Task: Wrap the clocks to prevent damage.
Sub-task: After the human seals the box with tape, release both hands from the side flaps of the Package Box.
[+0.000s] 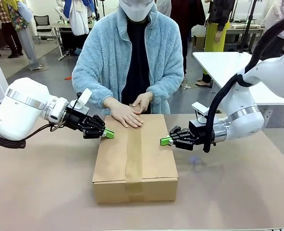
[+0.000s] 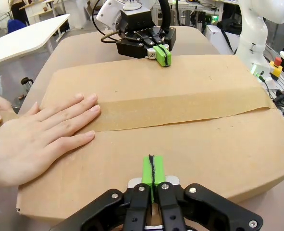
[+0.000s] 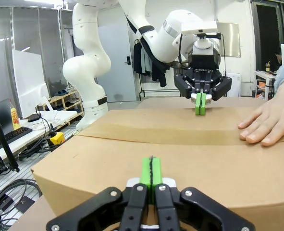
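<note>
Brown paper covers the table (image 1: 238,192), and on it sits the closed brown cardboard box (image 1: 134,161) sealed with a paper tape strip (image 1: 133,159). I hold my left gripper (image 1: 108,134) and right gripper (image 1: 165,140), both pinched closed and empty, on opposite sides of the box. Its long axis runs from me toward the person's hands (image 1: 131,111), which press its far end.

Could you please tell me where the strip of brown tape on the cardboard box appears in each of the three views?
Front view: tape runs down the box top's middle, toward the camera.
Left wrist view: tape crosses the middle, side to side.
Right wrist view: tape, a horizontal band at mid-height.
Shared landmark: the person's hand flat on the box.
</note>
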`<state>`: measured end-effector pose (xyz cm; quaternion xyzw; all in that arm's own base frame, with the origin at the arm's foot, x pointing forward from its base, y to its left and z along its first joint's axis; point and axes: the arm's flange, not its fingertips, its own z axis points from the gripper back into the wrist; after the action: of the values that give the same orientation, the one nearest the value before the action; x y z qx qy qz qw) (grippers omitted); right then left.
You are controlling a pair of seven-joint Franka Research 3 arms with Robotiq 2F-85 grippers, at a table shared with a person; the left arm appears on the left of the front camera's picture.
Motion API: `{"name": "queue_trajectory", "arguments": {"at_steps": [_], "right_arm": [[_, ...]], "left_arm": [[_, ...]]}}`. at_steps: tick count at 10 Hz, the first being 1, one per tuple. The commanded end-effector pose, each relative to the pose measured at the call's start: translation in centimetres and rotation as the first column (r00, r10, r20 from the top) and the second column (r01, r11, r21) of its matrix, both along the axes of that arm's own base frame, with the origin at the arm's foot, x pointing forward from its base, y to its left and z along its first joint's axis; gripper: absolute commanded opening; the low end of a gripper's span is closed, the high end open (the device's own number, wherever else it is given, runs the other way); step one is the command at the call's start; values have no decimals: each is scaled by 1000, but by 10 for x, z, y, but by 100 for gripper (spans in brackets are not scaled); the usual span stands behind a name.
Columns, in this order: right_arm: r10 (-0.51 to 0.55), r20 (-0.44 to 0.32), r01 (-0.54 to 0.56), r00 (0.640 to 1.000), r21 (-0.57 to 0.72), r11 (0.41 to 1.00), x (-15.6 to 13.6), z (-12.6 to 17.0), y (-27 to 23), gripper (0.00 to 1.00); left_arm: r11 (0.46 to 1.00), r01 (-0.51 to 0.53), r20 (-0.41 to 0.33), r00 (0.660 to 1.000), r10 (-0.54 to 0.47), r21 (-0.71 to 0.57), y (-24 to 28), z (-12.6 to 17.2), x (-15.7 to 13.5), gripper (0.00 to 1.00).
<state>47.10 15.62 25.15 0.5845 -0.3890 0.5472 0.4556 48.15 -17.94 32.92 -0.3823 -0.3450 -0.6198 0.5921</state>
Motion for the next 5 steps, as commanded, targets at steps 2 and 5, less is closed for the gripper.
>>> {"name": "queue_trajectory", "arguments": {"at_steps": [2, 5], "right_arm": [[-8, -6, 8, 1000, -2, 1000, -1, -2, 2, 1], [-8, -6, 8, 1000, -2, 1000, -1, -2, 2, 1]], "left_arm": [[1000, -2, -1, 1000, 2, 7, -1, -4, -1, 0], [1000, -2, -1, 1000, 2, 7, -1, -4, -1, 0]]}}
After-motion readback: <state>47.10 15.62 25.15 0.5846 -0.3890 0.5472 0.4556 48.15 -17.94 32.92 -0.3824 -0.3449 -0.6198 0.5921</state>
